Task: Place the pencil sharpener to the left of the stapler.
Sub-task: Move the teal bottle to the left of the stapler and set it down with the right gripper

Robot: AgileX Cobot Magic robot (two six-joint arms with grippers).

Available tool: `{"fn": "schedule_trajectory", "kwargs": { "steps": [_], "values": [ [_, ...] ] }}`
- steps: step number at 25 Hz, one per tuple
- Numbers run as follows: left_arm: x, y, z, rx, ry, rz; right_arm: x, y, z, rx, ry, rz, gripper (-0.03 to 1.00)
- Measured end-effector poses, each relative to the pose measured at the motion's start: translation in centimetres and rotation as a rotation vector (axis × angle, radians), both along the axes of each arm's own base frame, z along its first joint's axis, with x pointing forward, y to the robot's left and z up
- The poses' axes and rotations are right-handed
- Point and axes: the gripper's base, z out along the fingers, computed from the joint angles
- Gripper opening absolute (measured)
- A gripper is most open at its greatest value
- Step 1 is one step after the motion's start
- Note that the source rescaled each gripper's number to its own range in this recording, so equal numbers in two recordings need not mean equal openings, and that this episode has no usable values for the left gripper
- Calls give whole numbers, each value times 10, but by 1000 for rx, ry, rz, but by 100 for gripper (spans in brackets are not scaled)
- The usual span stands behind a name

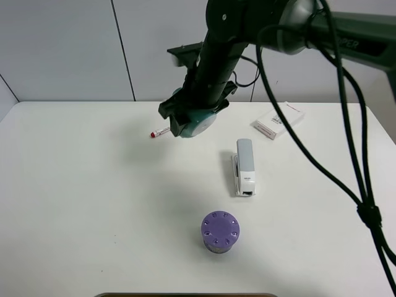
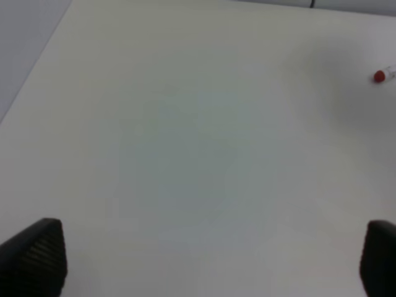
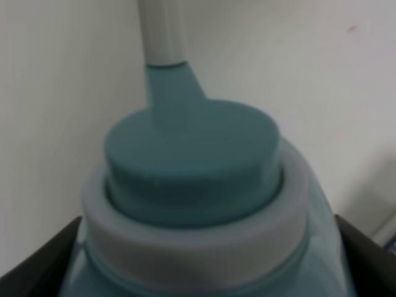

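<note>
The right gripper (image 1: 190, 116) clamps the pencil sharpener (image 1: 198, 125) aloft, left of and beyond the stapler (image 1: 244, 167), ready for lowering; the left gripper (image 2: 209, 260) stands open.

a dark green-black arm (image 1: 213, 55) with a silver-grey joint (image 1: 297, 21) and faint lettering (image 1: 349, 44) is seen across the upper right. black cables (image 1: 369, 213) are bundled at the right edge. black ribbed fingertips (image 2: 37, 257) of the left gripper (image 2: 206, 260) are shown in the lower corners.

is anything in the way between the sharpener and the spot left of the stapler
Nothing visible. The right hand holds the pencil sharpener above the table; the patch left of the stapler is bare. The red-capped pen lies farther left, the purple cylinder nearer the camera.
</note>
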Motion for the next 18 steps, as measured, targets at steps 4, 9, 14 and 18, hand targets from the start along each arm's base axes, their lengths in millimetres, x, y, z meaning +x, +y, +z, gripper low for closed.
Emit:
{"fn": "schedule_trajectory", "kwargs": {
  "steps": [4, 9, 14, 18],
  "values": [
    [0, 0, 0, 0, 0, 0, -4, 17, -28, -37, 50, 31, 0],
    [0, 0, 0, 0, 0, 0, -1, 24, -59, -76, 113, 6, 0],
    [0, 0, 0, 0, 0, 0, 1, 24, -79, -118, 158, 3, 0],
    [0, 0, 0, 0, 0, 0, 0, 22, -86, -154, 175, 11, 0]
  ]
}}
